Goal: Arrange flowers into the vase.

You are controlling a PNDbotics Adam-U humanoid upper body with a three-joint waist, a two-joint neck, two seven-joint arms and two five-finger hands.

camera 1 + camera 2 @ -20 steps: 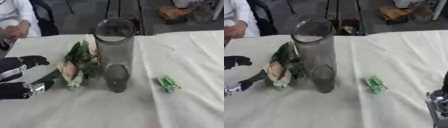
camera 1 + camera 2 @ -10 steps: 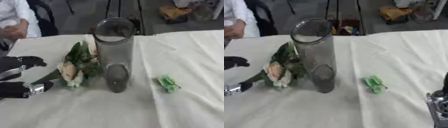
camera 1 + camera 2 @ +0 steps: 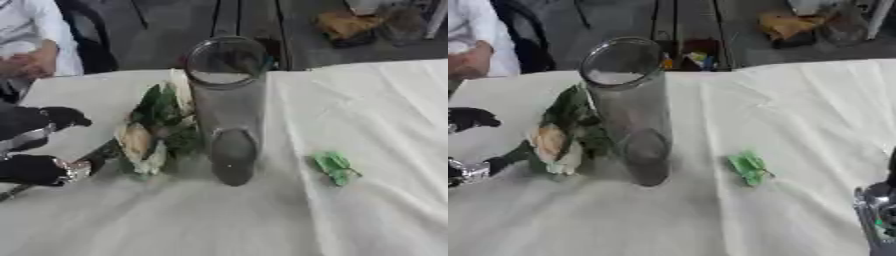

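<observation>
Left of the vase (image 3: 226, 110), the left hand (image 3: 37, 145) is open beside the flowers (image 3: 153, 132), probably to lift them in; right hand's fingers unclear.

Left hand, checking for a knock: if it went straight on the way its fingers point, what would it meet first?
Probably the flowers lying on the table; the left hand points right toward them, the vase just beyond.

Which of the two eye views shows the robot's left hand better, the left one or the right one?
The left eye view. There the left hand shows with its dark fingers beside the flowers on the table. In the right eye view the picture's edge cuts it off, and only the fingertips remain.
</observation>
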